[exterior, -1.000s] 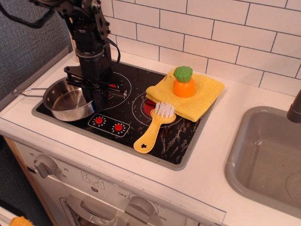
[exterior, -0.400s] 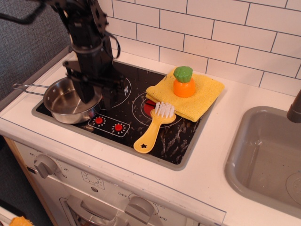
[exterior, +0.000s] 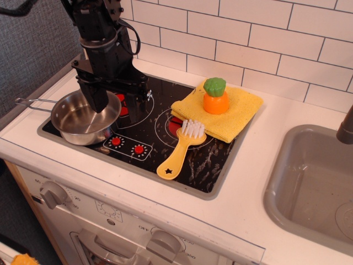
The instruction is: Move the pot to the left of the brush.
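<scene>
The shiny silver pot (exterior: 77,122) sits on the front left of the black stovetop (exterior: 207,163), its wire handle (exterior: 32,102) pointing left. The yellow brush (exterior: 177,153) with white bristles lies on the stovetop's middle front, to the right of the pot. My gripper (exterior: 113,98) hangs just above the pot's back right rim. Its jaws are apart and hold nothing. One finger (exterior: 95,98) hides part of the rim.
A folded yellow cloth (exterior: 220,113) with an orange and green toy (exterior: 215,96) on it lies at the stovetop's back right. A grey sink (exterior: 317,187) is at the far right. Red knobs (exterior: 127,145) are printed at the stove's front. A tiled wall stands behind.
My gripper has let go of the pot's right rim, opened, and risen almost straight up. The pot has stayed in about the same place on the stovetop.
</scene>
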